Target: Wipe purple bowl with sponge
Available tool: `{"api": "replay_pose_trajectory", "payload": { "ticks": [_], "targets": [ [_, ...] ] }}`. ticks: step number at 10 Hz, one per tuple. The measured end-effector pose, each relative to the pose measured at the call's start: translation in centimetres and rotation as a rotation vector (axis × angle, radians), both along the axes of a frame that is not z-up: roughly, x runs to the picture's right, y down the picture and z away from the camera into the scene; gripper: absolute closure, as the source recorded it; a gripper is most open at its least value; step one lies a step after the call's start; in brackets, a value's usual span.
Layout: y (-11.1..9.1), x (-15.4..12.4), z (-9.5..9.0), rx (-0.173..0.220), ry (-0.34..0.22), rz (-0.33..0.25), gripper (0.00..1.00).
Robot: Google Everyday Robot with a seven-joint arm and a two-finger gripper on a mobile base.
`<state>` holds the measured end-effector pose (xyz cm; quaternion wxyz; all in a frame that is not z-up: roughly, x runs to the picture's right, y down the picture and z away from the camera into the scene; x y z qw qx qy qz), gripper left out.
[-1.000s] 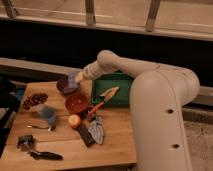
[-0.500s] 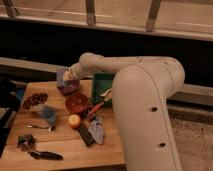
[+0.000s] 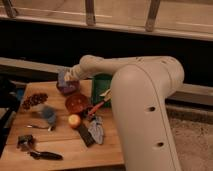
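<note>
At the left of the wooden table [image 3: 60, 148] lies a cluster of dark red fruit [image 3: 34, 100]. A small blue-grey cup [image 3: 48, 115] stands just in front of it, and a dark-handled tool [image 3: 47, 155] lies near the front edge. Further right, the purple bowl [image 3: 68, 90] sits toward the back of the table. The gripper [image 3: 68, 78] hangs directly over it, fingers clamped together on the sponge [image 3: 62, 77], which sits at the top of the bowl. Just in front stands the orange-red bowl [image 3: 77, 103], with a small orange ball [image 3: 74, 120] nearer the camera. A grey-blue rumpled cloth [image 3: 97, 129] lies to the right of the ball. A green bin [image 3: 102, 82] stands behind it, partly hidden by the white arm [image 3: 145, 95] filling the right side.
</note>
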<state>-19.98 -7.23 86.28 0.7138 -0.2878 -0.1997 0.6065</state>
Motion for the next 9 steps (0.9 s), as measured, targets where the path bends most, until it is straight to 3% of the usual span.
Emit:
{"api": "replay_pose_trajectory", "payload": {
  "ticks": [4,9],
  "targets": [
    [-0.7,-3.3,2.3,-0.011,-0.036,-0.035,1.0],
    [-1.2,-3.7,3.8,-0.035,-0.044,-0.062,1.0]
  ]
}}
